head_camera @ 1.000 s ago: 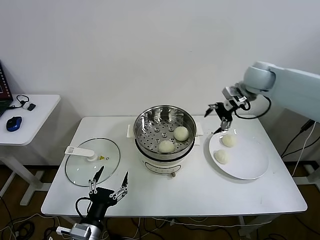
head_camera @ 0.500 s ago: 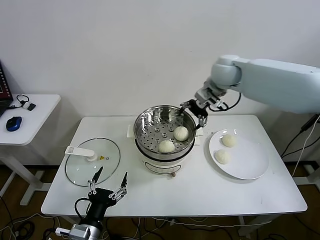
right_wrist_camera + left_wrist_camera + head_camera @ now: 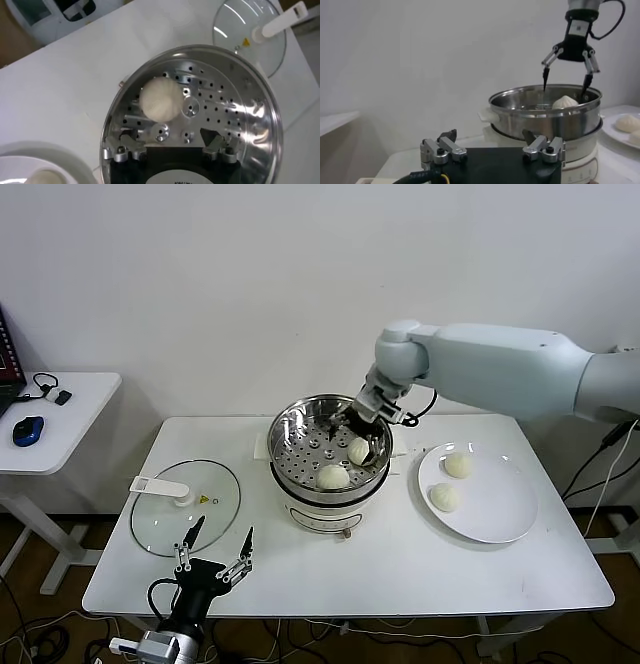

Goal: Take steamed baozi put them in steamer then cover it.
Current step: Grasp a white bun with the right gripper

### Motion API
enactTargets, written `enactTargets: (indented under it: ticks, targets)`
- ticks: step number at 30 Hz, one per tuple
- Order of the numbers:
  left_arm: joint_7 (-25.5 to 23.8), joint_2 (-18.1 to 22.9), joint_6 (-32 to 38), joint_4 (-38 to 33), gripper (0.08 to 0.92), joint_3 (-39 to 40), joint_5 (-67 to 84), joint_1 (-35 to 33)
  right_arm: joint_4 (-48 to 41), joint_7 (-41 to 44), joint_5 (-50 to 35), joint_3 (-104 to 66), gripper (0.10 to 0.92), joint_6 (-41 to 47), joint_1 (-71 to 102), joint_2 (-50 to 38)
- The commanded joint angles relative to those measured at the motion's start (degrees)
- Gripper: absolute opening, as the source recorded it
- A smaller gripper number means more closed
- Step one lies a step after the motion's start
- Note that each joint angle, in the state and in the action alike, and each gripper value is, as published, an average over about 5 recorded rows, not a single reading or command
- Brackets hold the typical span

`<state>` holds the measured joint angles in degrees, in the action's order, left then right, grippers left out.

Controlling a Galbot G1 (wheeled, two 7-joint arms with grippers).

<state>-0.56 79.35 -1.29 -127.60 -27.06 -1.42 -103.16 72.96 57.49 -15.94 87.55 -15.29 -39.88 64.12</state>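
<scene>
The head camera looks forward and down from above the near edge of the white table (image 3: pixel 400 569), taking in the whole tabletop with the steamer (image 3: pixel 330 459) at its centre and the wall behind it.

The left wrist camera sits low, near table height on the near side of the steamer (image 3: pixel 545 112), and faces it almost level, seeing its outer wall and rim from the side.

The right wrist camera hangs close above the steamer (image 3: pixel 195 107) and faces nearly straight down onto its perforated tray.

All three views share the steamer. The head and right wrist views also share the cover (image 3: pixel 185 506) (image 3: pixel 250 30) lying beside the steamer.
</scene>
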Motion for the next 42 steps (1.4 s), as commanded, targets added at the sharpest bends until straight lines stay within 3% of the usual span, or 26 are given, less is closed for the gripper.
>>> enactTargets:
  ticks: [1,25,42]
  targets:
    - [0.0,-0.1,0.0,0.0,0.823,0.0,0.1,0.0,-1.9,-0.3,1.7,0.5,0.823,-2.6,2.2,3.7]
    - [0.1,0.0,-0.3,0.0,0.823,-0.7,0.2,0.3,-8.1,3.4,1.2,3.9,0.823,-10.5,0.6,10.1]
    - [0.0,-0.1,-0.3,0.0,0.823,-0.8,0.9,0.8,-8.2,3.6,1.5,4.2,0.823,-10.6,2.9,11.2]
